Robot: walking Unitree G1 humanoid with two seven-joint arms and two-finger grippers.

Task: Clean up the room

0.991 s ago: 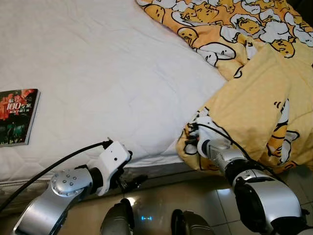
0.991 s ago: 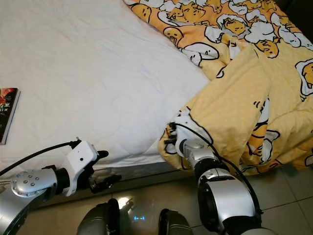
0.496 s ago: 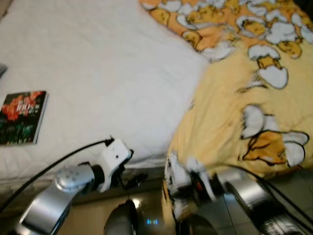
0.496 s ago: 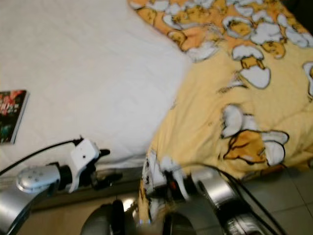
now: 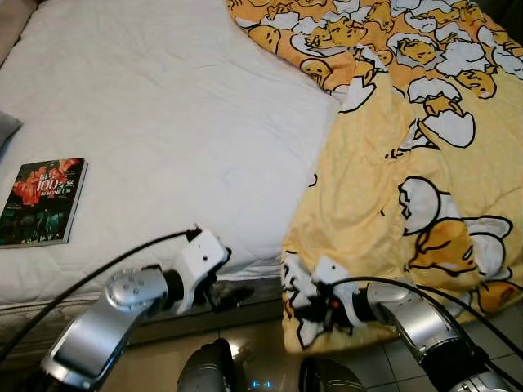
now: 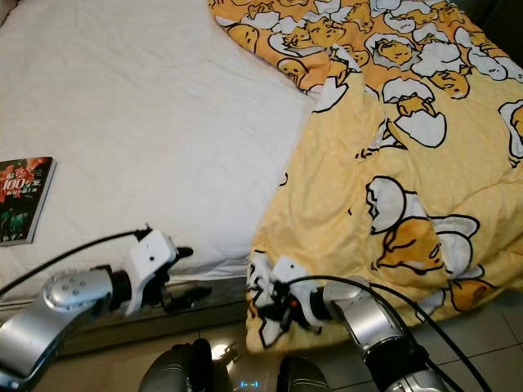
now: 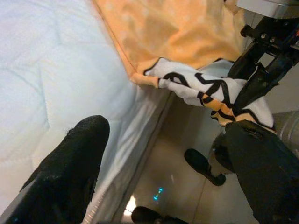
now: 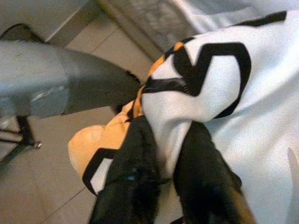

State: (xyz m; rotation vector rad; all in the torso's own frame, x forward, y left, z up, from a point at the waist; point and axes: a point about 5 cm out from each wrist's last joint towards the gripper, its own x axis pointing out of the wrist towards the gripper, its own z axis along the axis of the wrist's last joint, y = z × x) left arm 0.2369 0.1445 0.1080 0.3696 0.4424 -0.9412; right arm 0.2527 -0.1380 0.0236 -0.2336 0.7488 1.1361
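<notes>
From the left eye view, a yellow egg-print blanket (image 5: 409,163) covers the right half of the bed (image 5: 163,122), its lower corner hanging over the mattress edge toward the tiled floor (image 5: 261,359). The right gripper (image 5: 315,304) is low at that edge, its fingers pinched on the corner. The left gripper (image 5: 231,296) hangs by the mattress side, just left of the blanket corner. A book (image 5: 41,202) lies flat near the left edge of the white sheet.

The right eye view shows the same layout.

In the left wrist view, the left gripper's 2 black fingers (image 7: 70,172) stand wide apart, holding nothing, with the mattress side between them.

In the right wrist view, the right gripper's 2 fingers (image 8: 135,163) are clamped together on a white, black-striped fold of blanket.
</notes>
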